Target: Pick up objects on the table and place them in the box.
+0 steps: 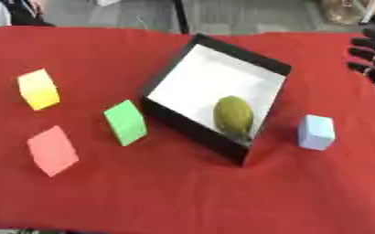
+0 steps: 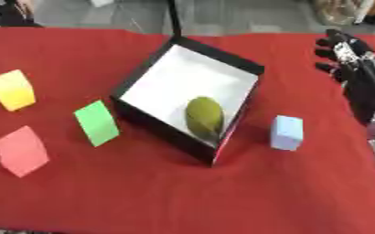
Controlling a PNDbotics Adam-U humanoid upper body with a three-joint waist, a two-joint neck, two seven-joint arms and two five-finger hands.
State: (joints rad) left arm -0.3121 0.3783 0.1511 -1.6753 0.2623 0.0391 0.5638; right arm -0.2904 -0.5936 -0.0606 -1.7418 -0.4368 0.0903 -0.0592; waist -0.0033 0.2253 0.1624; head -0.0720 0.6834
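Box (image 1: 163, 84) with one olive oval fruit (image 1: 233, 115) inside; four blocks lie outside it on the red cloth (image 1: 183, 196).

The fruit rests on the white box floor against the near-right wall. Right of the box, just beside its near corner: pale blue block (image 2: 286, 132), nothing between them. Left of the box: green block (image 1: 126, 122) closest, near the wall; yellow block (image 1: 39, 89) and pink block (image 1: 52, 150) farther out, well apart from it. Right hand (image 2: 352, 75) is up at the far right of the box, over the cloth edge, fingers extended, empty; its forearm is cut off by the right border. The fruit's kind cannot be determined.
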